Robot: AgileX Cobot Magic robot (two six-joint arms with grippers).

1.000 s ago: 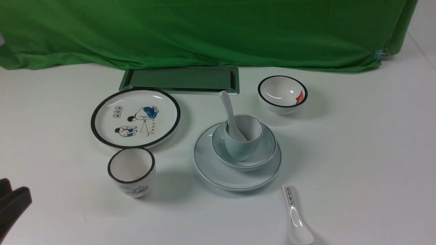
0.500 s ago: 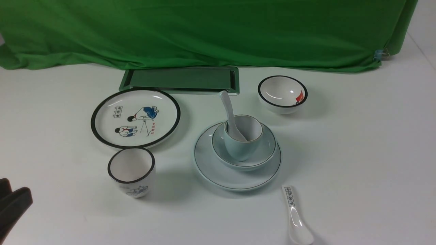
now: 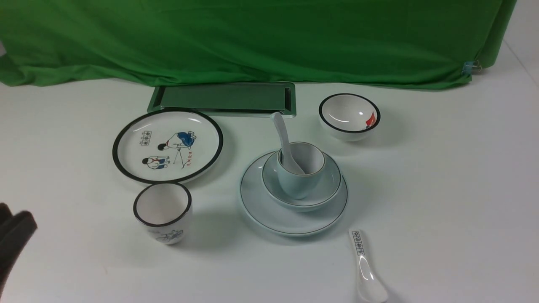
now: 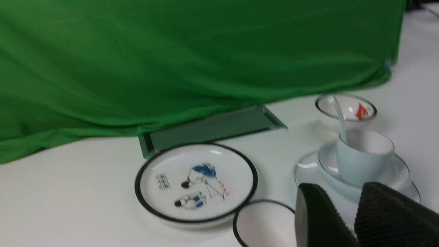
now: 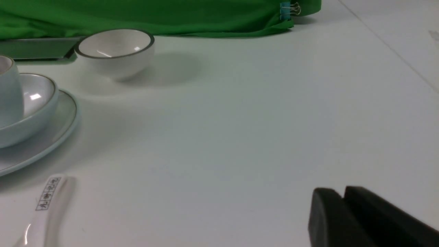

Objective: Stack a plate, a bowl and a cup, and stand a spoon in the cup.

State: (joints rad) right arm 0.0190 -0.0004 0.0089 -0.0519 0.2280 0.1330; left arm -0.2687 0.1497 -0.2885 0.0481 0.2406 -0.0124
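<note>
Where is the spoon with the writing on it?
In the front view the labelled spoon lies flat on the table's near right, just in front of the plate, apart from it.

At the near left edge of the front view, the left gripper (image 3: 12,240) sits a touch higher than it did a second ago: the upper corner of its dark finger (image 3: 19,229), which a second ago sat lower over the white table (image 3: 442,176), now shows slightly further up, and more of the black mass is visible along the left edge. The shift is small, and it came in the last half second, since the two earlier front pictures show the finger in almost the same spot.
</note>
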